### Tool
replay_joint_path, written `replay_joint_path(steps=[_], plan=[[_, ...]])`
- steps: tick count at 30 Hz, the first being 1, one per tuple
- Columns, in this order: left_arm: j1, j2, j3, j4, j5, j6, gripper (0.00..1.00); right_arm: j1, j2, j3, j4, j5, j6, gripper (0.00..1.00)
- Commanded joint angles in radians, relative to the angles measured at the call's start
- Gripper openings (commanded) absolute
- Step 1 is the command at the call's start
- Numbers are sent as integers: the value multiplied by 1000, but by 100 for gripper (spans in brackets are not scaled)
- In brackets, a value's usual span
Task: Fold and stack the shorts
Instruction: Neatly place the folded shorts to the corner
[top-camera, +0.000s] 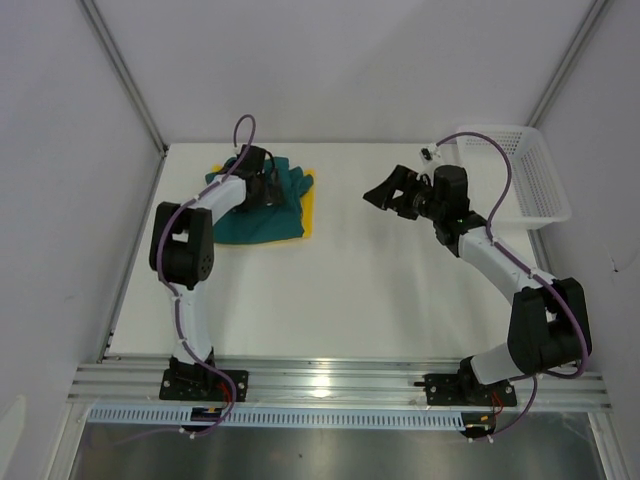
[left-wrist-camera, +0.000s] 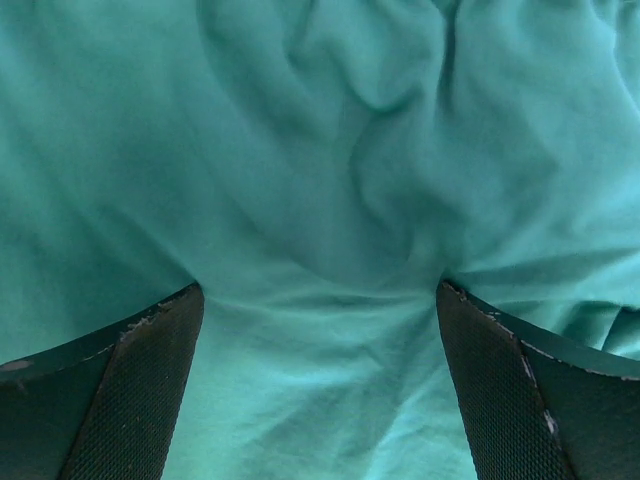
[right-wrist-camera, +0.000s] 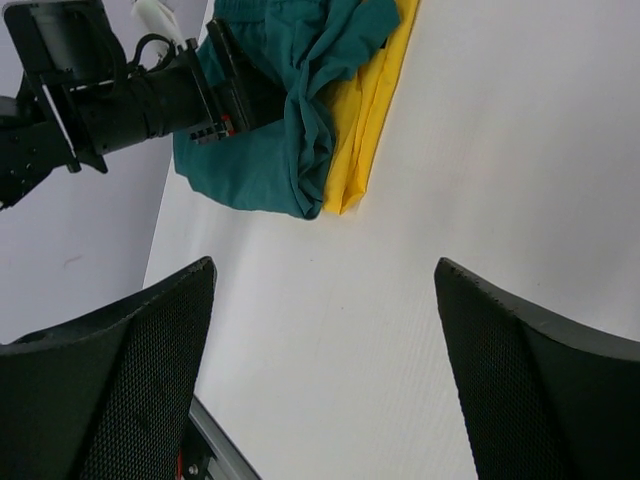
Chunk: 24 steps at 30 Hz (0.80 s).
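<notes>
The dark teal shorts lie folded at the back left of the table on top of the yellow shorts, of which only a strip shows along the right edge. My left gripper is open and pressed down on the teal fabric, which fills the left wrist view and bunches between the fingers. My right gripper is open and empty, hovering above the bare table to the right of the pile. The right wrist view shows the teal shorts, the yellow edge and the left arm.
A white mesh basket stands at the back right corner. An aluminium rail runs along the near edge with both arm bases. White walls close in the left and right sides.
</notes>
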Motion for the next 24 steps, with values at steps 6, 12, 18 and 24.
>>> replay_joint_path(steps=[6, 12, 18, 24], plan=[[86, 150, 203, -149, 4, 15, 99, -44, -56, -39, 53, -61, 8, 91], [168, 210, 309, -177, 50, 30, 93, -67, -56, -36, 46, -92, 8, 91], [247, 244, 402, -198, 45, 26, 94, -75, -52, -21, 17, -112, -6, 91], [313, 380, 636, -286, 99, 21, 96, -78, -34, 13, -13, -127, -18, 91]])
